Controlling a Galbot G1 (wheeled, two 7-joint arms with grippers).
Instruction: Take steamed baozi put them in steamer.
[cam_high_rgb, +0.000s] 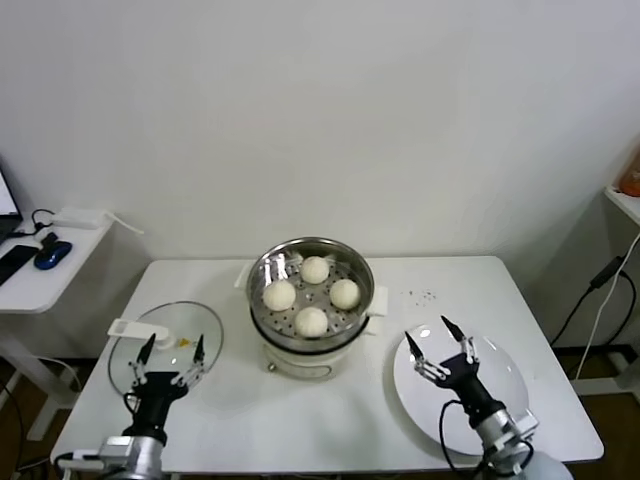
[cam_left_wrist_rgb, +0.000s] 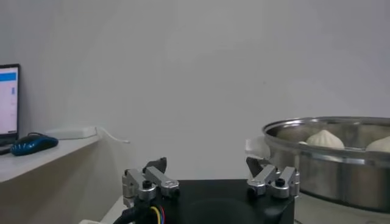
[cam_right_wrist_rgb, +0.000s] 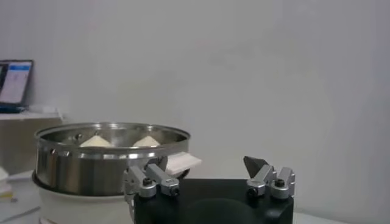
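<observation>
Head view: four steamed baozi counted, all sitting in the steamer at the middle of the white desk, one toward the back, one on each side, one toward the front, near each other but apart; one white plate on the right side with nothing on it; one glass lid lying flat on the left side. Right gripper hovering over the plate's near-left part, fingers spread wide, holding nothing; left gripper over the lid, fingers apart, empty. Judged from this: loading looks finished, no bun left outside the basket, nothing more to carry. Left wrist view: left gripper with fingers apart and nothing between; steamer rim just beyond, tops of two buns showing above it, the rest hidden by the wall. Right wrist view: right gripper with fingers wide apart, empty; steamer well ahead, two bun tips peeking over the rim.
</observation>
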